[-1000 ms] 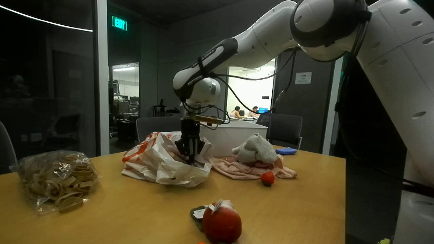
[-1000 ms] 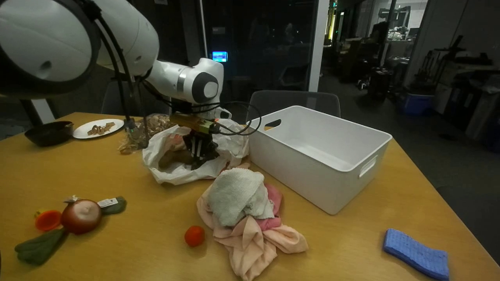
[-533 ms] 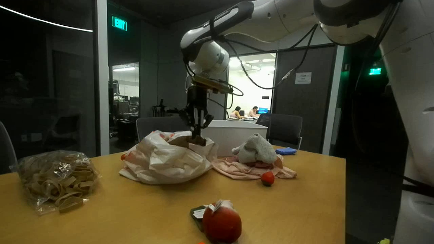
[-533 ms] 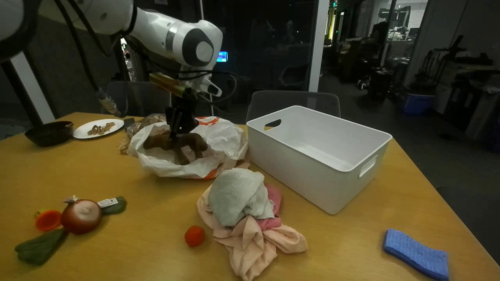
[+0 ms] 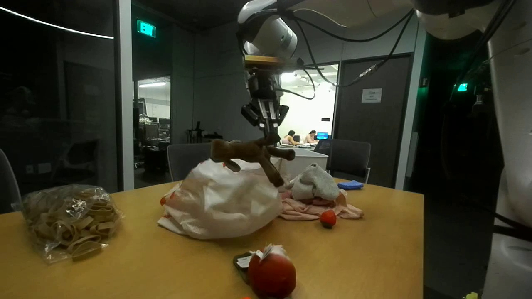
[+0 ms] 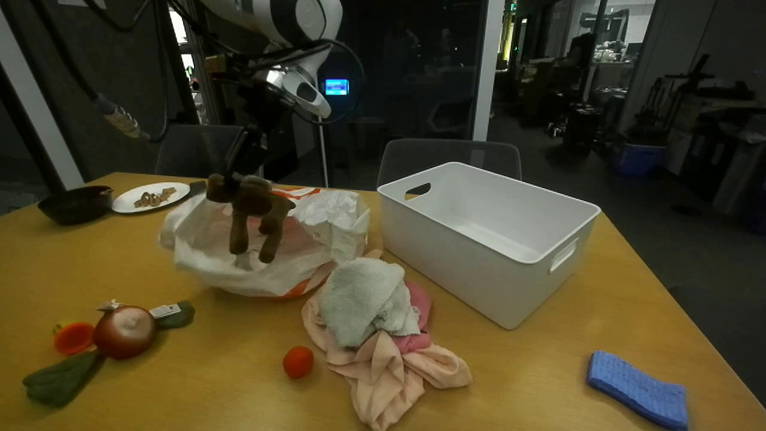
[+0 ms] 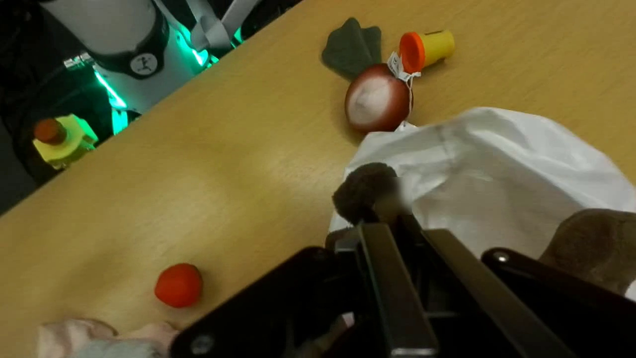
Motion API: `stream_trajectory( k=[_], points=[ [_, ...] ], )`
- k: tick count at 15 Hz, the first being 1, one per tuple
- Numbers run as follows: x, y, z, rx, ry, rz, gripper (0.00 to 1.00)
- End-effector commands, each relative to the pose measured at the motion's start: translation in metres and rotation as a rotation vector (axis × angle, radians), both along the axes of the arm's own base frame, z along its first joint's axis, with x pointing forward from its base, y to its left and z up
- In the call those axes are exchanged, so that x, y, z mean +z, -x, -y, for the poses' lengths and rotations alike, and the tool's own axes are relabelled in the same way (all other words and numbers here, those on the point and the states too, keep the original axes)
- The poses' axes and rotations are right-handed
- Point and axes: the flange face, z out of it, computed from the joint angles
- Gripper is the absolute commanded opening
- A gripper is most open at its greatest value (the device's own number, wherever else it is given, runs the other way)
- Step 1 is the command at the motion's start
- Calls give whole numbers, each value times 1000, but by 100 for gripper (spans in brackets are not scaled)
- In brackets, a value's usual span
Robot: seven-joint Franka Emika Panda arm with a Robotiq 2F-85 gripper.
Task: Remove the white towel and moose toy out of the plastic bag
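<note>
The brown moose toy (image 5: 249, 152) hangs from my gripper (image 5: 271, 132), above the plastic bag (image 5: 224, 203). My gripper is shut on it; the toy (image 6: 256, 200) also shows in an exterior view, legs down over the bag's open mouth (image 6: 239, 276). In the wrist view brown parts of the toy (image 7: 365, 191) show beyond the fingertips (image 7: 392, 223), over the white bag (image 7: 531, 154). A greyish-white towel (image 6: 365, 299) lies outside the bag on pink cloths (image 6: 383, 374). The inside of the bag is only partly visible.
A white bin (image 6: 473, 263) stands beside the bag. A blue cloth (image 6: 637, 389), a small red ball-like item (image 6: 298, 362) and a toy onion (image 6: 124, 332) lie on the table. A clear bag of pasta (image 5: 70, 220), a black pan (image 6: 75, 203) and a white plate (image 6: 122, 203) stand farther off.
My gripper has risen out of the plastic bag, lifting the moose toy from inside to above it. The bag has shifted and its shape has changed. The towel has not moved.
</note>
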Motion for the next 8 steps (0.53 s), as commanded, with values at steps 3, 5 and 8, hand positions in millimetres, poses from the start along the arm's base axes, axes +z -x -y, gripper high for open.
stream_trajectory(
  k=[3,5,8],
  points=[
    [5,5,26,-145,269,11,3],
    [0,12,31,-209,352,-57,3],
    [4,34,21,-212,268,-249,3]
  ],
)
